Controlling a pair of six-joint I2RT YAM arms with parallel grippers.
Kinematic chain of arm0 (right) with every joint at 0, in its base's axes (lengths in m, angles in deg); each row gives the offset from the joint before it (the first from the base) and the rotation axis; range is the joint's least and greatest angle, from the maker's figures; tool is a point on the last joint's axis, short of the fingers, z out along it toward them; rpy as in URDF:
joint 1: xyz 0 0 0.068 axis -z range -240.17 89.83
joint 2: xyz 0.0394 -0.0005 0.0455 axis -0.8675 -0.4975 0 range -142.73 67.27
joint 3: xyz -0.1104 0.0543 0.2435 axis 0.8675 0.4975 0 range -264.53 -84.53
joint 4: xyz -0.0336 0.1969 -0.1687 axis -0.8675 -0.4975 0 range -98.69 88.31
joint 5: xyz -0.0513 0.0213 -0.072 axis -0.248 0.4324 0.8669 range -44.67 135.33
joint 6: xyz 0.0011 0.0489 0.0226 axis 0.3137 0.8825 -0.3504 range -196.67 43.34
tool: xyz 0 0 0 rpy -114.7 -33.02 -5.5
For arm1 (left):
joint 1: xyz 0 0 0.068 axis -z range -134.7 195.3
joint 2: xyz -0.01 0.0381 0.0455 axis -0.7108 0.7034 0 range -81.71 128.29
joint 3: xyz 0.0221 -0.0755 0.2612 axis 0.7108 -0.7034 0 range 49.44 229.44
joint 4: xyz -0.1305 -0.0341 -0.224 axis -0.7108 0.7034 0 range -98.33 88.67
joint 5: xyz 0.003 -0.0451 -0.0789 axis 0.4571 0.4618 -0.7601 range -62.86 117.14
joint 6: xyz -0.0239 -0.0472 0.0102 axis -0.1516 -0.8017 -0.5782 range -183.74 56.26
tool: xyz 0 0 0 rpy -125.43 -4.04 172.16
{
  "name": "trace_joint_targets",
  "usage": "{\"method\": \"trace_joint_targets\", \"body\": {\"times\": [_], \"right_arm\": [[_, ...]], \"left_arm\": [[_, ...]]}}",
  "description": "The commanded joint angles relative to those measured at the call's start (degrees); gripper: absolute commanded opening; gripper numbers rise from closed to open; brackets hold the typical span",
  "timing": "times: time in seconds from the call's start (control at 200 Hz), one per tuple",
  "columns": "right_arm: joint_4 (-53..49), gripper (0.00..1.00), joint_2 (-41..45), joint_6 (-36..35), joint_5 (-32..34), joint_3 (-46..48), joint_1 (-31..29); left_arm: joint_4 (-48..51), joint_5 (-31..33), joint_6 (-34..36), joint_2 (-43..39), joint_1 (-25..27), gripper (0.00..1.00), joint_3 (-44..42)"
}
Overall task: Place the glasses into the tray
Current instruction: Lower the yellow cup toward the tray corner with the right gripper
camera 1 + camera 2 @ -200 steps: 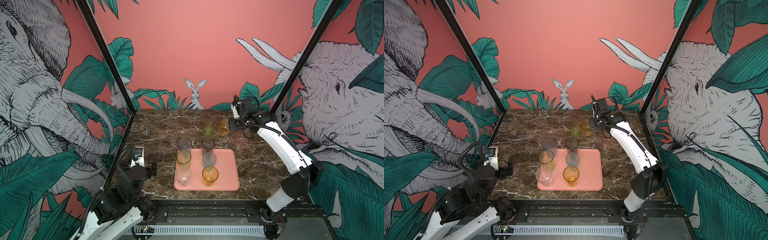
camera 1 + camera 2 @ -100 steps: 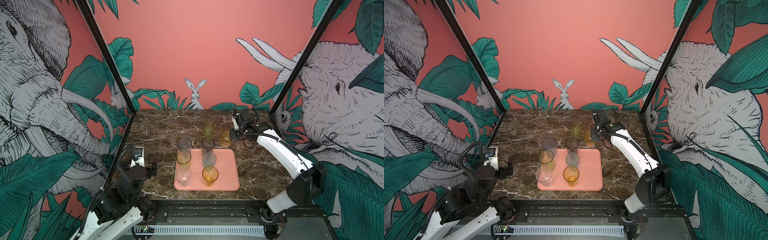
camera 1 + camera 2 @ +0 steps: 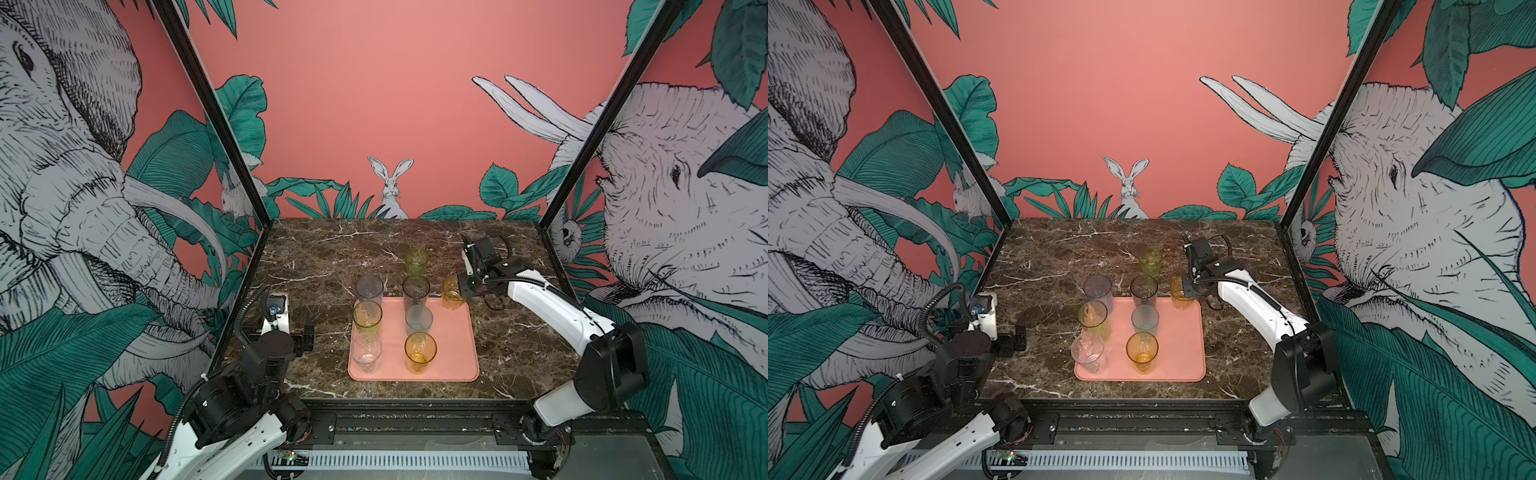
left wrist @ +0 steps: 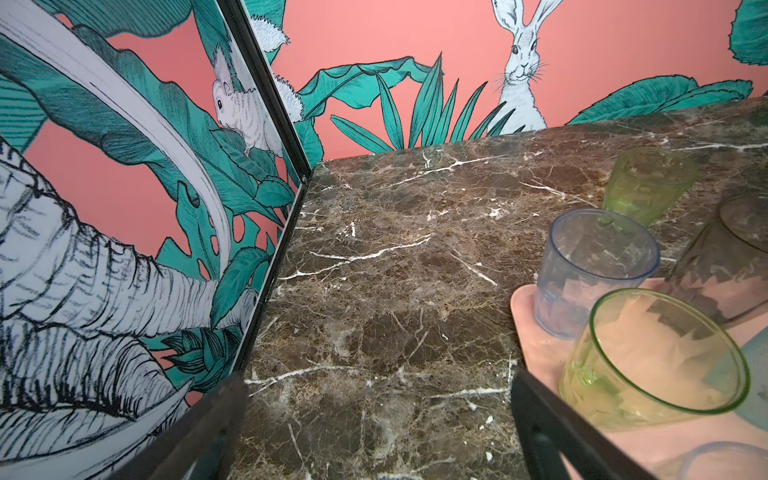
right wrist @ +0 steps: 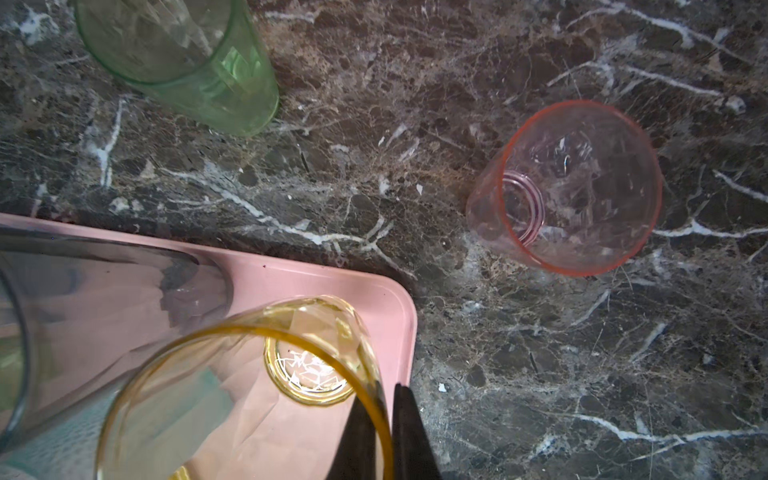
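Surface: dark marble tabletop [image 3: 316, 266], white veins all over.
Room: salmon walls, jungle mural, elephants [image 3: 665, 216] on both sides, a rabbit [image 3: 390, 183] on the far wall.
Container: salmon-pink tray [image 3: 453, 353], near centre.
Inside, far row: grey tumbler [image 3: 369, 289], smoky tumbler [image 3: 415, 291].
Middle row: yellow-green tumbler [image 3: 367, 316], frosted blue-grey tumbler [image 3: 419, 319].
Near row: clear tumbler [image 3: 365, 353], amber tumbler [image 3: 420, 352].
Right gripper [image 5: 384, 388]: pinching the rim of a second amber tumbler [image 5: 324, 328], tilted over the tray's far right corner.
Off the tray: green tumbler [image 3: 416, 259] beyond the far edge; pink tumbler [image 5: 573, 187] on the marble near that corner.
Left gripper [image 4: 378, 374]: spread wide, over marble left of the tray.
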Motion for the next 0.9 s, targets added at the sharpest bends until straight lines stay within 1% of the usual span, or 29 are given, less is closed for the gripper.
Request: {"method": "trace_joint_targets", "body": {"times": [0.0,0.345,0.89], "right_arm": [[3.33,0.0,-0.17,1.34,0.45,1.2,0.22],[7.29,0.0,-1.18,1.73,1.66,5.21,0.67],[9.77,0.0,-2.56,2.07,1.36,7.46,1.59]], "left_arm": [[0.28,0.26,-0.19,0.76,-0.23,0.99,-0.38],[0.28,0.26,-0.19,0.9,-0.14,0.99,-0.4],[0.28,0.08,-0.28,1.11,-0.14,0.99,-0.4]]}}
